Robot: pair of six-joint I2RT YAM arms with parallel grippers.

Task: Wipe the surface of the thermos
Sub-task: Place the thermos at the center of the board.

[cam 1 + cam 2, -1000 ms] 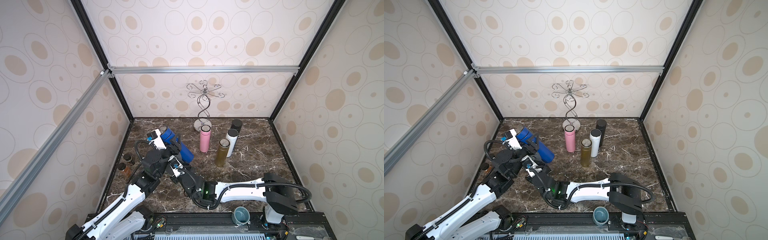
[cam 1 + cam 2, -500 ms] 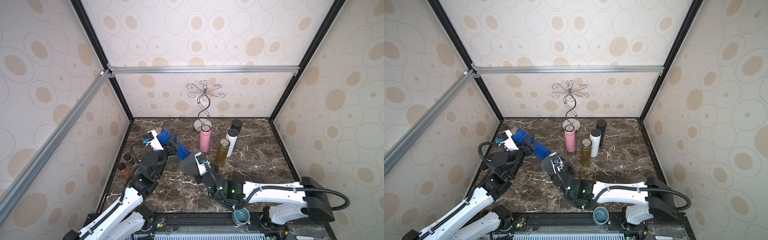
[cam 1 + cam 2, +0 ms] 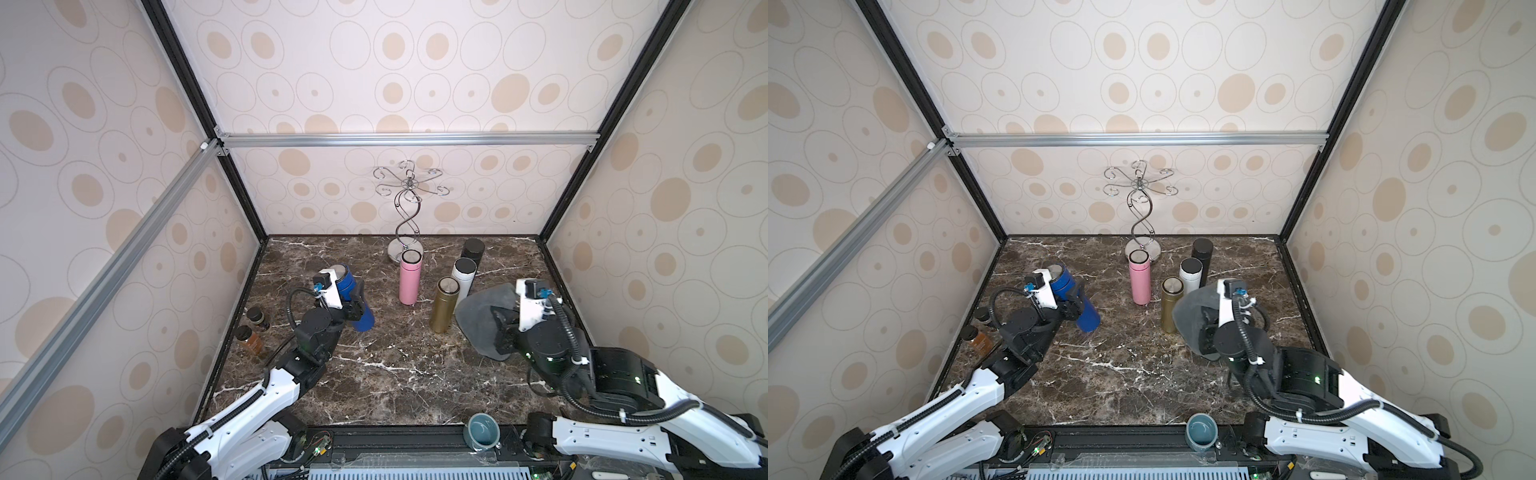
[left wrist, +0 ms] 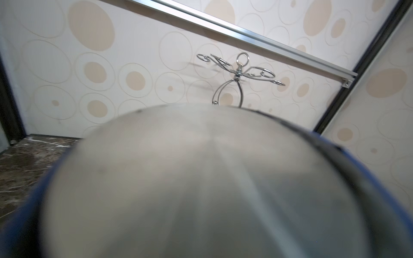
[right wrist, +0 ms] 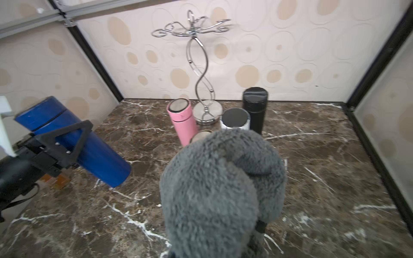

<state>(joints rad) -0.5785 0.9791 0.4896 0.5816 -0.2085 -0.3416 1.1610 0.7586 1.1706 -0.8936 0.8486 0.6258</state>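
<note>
Bystanders on the dark marble counter (image 3: 395, 374)
A chrome hook stand (image 3: 407, 224) stands at the back wall, with a pink thermos (image 3: 410, 282) upright just in front of its base. Further right, a black thermos (image 3: 472, 251), a white thermos (image 3: 463, 276) and a gold thermos (image 3: 444, 307) run diagonally toward the front, each close beside the next. Near the left wall sit a dark-capped jar (image 3: 257, 319) and, just in front of it, an amber-filled jar (image 3: 248, 337). A teal cup (image 3: 483, 430) rests on the black front ledge.
</note>
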